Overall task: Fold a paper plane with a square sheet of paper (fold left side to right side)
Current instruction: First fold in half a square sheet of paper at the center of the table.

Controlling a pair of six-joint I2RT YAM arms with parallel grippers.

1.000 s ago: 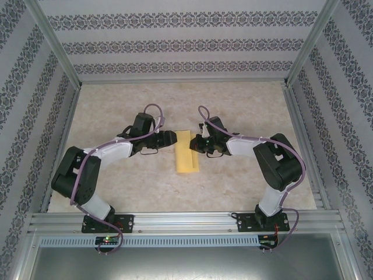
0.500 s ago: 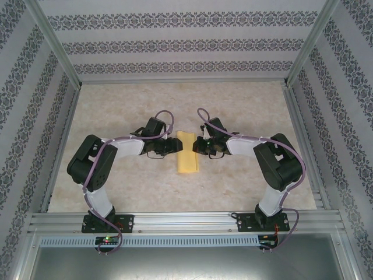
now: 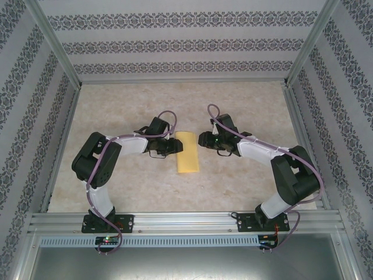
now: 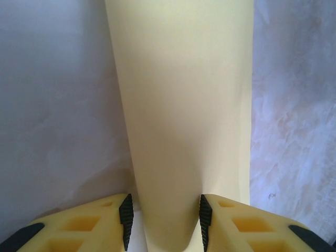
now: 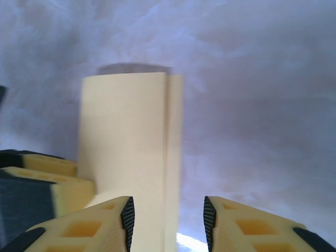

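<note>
So, nearest the camera there's an aluminium rail (image 3: 186, 220) with both arm bases bolted on, then a beige marbled floor (image 3: 245, 105). The folded yellow sheet of paper (image 3: 187, 153) lies flat mid-floor. Left gripper (image 3: 172, 146) is at its left edge with the rounded fold between the pads (image 4: 126, 215), can't tell if it's pinching. Right gripper (image 3: 203, 140) sits just off the right edge, jaws apart, holding nothing. Striped patterned wallpaper (image 3: 186, 44) behind.

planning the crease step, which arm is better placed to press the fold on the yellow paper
Left, likely. The left gripper has its jaws either side of the rounded fold in the square sheet of paper; the right gripper stands open beside its right edge, not touching.
</note>
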